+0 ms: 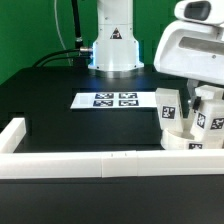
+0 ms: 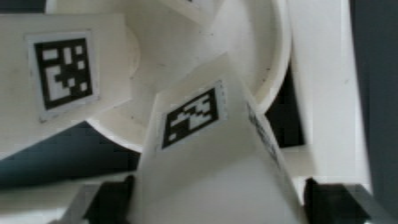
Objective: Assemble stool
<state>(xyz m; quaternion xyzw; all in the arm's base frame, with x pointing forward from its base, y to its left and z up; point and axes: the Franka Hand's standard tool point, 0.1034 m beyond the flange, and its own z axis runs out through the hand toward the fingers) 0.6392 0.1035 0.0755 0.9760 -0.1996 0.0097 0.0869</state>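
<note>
The arm reaches down at the exterior view's right, its white wrist tilted over the table; the gripper [image 2: 199,200] points downward, jaws partway apart and closed on a leg [image 2: 210,150] between dark fingers [image 2: 111,200].

The marker board [image 1: 109,99] lies flat on the table [image 1: 60,100], in front of the robot base [image 1: 113,45]; the rail [image 1: 100,162] runs along the table's near edge. At the exterior view's right, a leg [image 1: 167,107] stands on the seat disc [image 1: 190,143]; another leg [image 1: 206,113] stands just beside it.
</note>
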